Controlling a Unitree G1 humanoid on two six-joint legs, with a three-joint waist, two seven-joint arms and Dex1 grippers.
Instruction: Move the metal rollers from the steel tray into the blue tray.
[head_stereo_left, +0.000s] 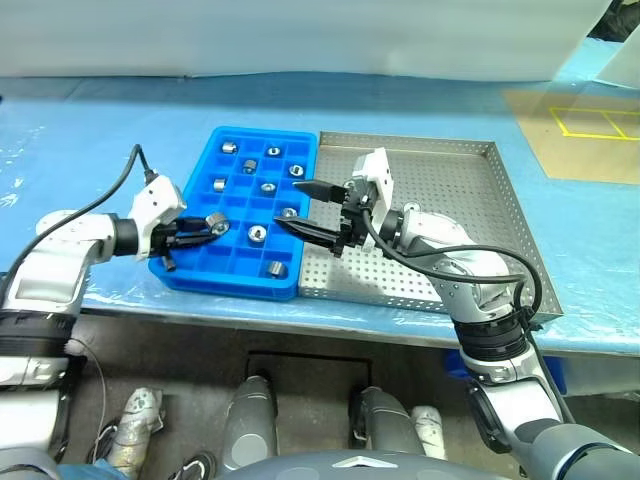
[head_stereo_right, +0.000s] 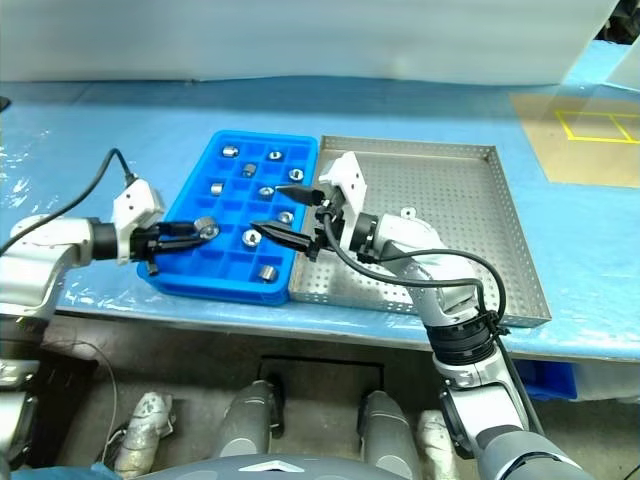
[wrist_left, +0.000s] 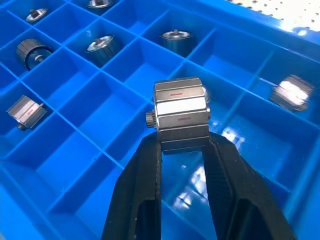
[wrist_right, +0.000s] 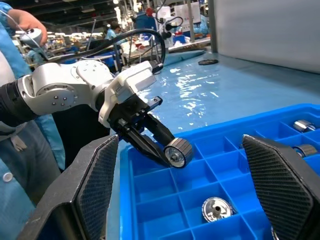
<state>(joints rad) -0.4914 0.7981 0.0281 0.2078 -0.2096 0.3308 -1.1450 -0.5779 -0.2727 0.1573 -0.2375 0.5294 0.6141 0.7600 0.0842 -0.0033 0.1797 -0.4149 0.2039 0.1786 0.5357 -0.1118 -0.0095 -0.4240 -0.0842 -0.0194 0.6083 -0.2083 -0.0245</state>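
Rollers (head_stereo_left: 257, 234) lie scattered one to a compartment in the blue tray (head_stereo_left: 190, 272), which sits on the table (head_stereo_left: 90, 140) with its right edge touching the steel tray (head_stereo_left: 510, 215). The steel tray's perforated floor shows no rollers on the parts that can be seen.

The left hand (head_stereo_left: 205, 229) reaches in over the blue tray's near left corner with its two black fingers (wrist_left: 142, 185) clamped on one roller (wrist_left: 181, 116). That roller is held above the compartments, its round end turned sideways, and it touches neither the floor nor the walls of the grid. In the left wrist view the compartment straight beneath it has nothing in it, while several neighbouring ones each hold a roller.

The right hand (head_stereo_left: 305, 208) hangs over the seam between the two trays, pointing toward the left hand, its fingers (wrist_right: 97, 185) spread wide with nothing between them. It stands near the left hand but apart from it.
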